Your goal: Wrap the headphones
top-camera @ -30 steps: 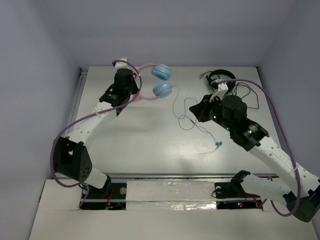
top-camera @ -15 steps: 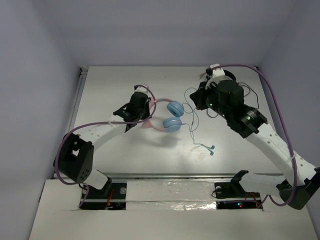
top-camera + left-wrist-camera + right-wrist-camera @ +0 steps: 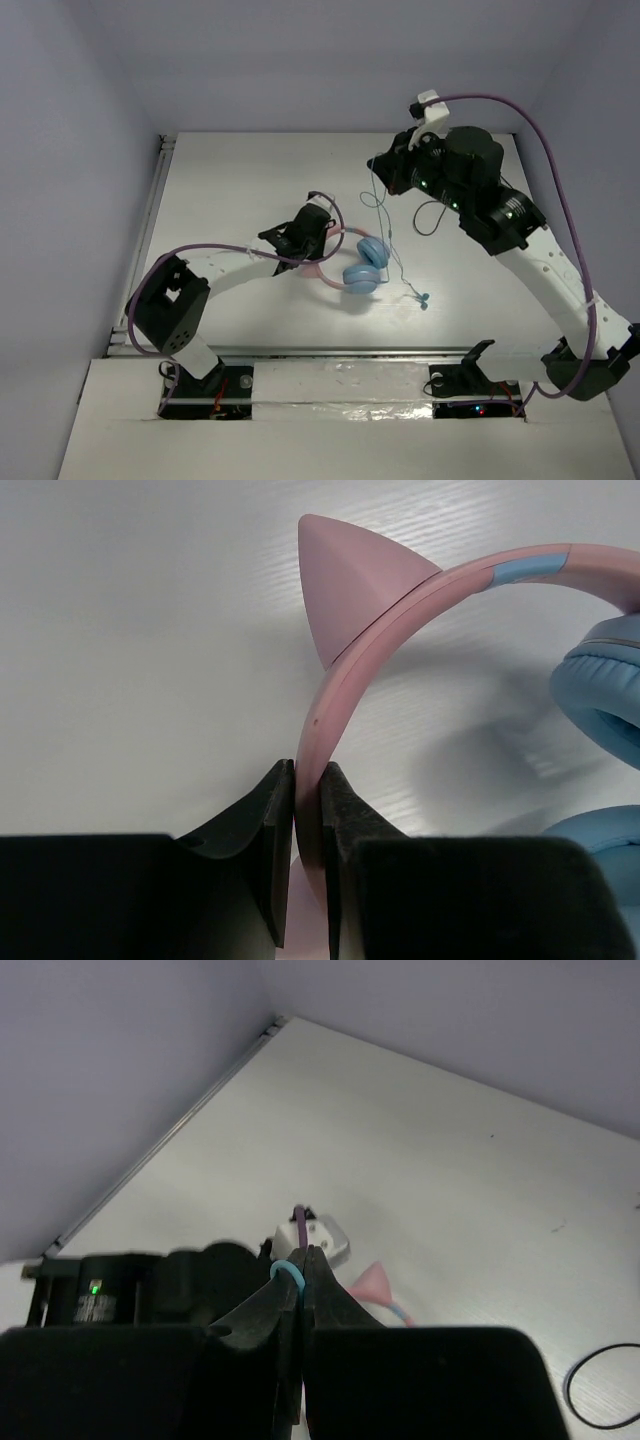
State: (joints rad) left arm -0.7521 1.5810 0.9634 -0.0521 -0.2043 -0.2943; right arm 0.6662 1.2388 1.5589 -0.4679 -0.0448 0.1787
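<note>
The headphones have light blue ear cups [image 3: 366, 264] and a pink headband with cat ears [image 3: 345, 590]. They lie mid-table, towards the front. My left gripper [image 3: 318, 240] is shut on the pink headband [image 3: 309, 780]. My right gripper [image 3: 378, 166] is raised over the far right of the table and shut on the thin light-blue cable [image 3: 290, 1272]. The cable [image 3: 385, 225] hangs down from it to the ear cups, and its plug end [image 3: 424, 298] lies on the table to their right.
A thin black cable [image 3: 432, 215], also in the right wrist view [image 3: 600, 1390], lies on the table under my right arm. The black headphones are hidden by that arm. The left arm's body [image 3: 150, 1290] shows below my right gripper.
My left gripper has pulled the headphones from the back towards the table's front centre. My right gripper has risen and moved back with the cable, drawing it up.
</note>
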